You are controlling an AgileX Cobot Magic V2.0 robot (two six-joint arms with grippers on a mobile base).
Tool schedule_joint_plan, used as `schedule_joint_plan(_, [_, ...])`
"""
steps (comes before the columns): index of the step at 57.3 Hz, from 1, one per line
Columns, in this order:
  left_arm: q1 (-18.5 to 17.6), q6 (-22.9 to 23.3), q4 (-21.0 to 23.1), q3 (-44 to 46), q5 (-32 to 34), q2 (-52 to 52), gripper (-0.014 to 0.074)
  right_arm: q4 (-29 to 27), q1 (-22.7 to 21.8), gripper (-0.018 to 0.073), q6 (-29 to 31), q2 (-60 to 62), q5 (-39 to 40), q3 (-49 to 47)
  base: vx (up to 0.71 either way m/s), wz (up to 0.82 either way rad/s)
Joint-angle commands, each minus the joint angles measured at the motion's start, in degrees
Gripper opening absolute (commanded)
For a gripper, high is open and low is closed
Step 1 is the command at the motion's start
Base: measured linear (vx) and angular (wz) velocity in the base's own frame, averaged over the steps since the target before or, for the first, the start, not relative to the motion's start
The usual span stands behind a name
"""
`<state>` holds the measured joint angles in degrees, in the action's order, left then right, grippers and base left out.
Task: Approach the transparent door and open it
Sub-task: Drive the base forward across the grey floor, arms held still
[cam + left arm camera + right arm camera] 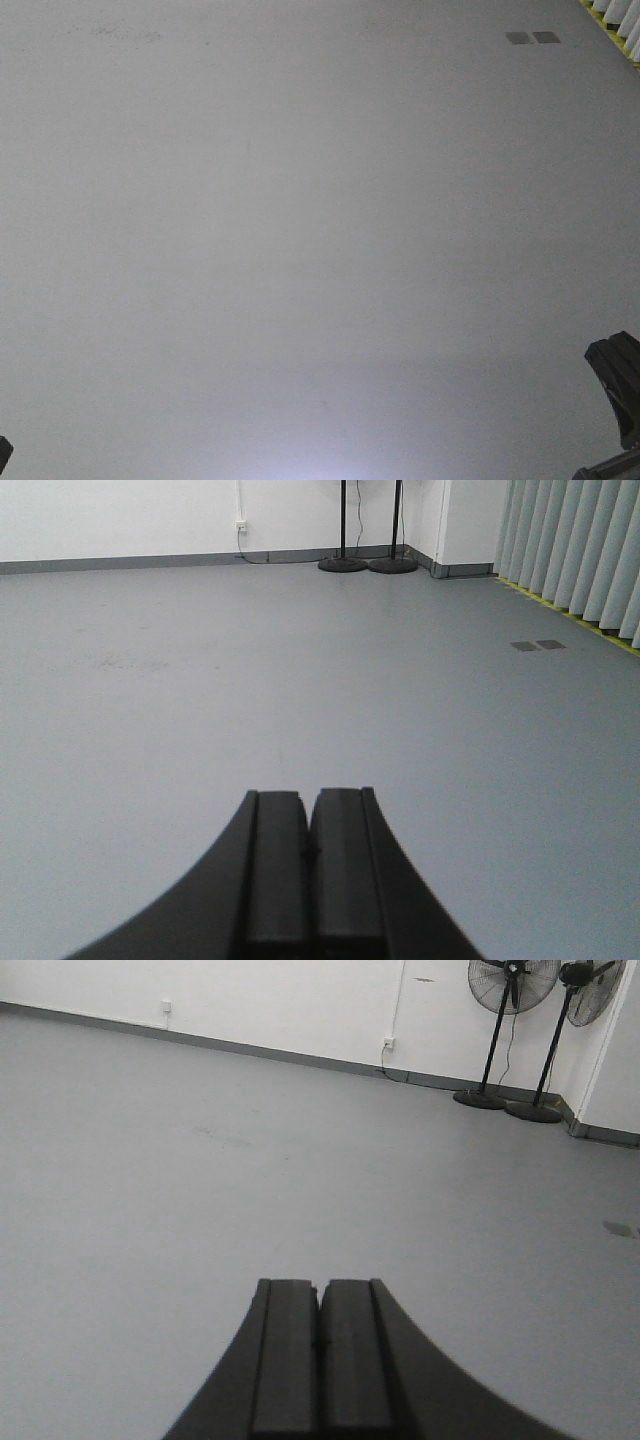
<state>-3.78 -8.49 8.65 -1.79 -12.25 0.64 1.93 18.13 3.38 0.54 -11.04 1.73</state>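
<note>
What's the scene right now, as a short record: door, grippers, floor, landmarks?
transparent door: not in any view
left gripper: shut, holding nothing
right gripper: shut, holding nothing
floor: plain grey, running to the walls
pedestal fans: two, side by side against the white wall
wall socket: on that wall, left of the fans
vertical slats: pale, along the right edge of the left wrist view
floor plates: two small grey squares near the slats
</note>
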Motion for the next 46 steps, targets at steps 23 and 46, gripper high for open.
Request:
schedule_joint_plan(23, [-0.2,0.3,0.7,-0.4,4.7,0.8,-0.0006,0.5,-0.1,-0.0001,0.5,0.9,4.8,0.2,0.37,0.07])
schedule_joint_plan(46, [-0.2,0.3,0.7,-0.4,4.7,0.8,-0.0006,0.5,-0.1,-0.0001,0.5,0.9,4.8,0.2,0.50,0.29])
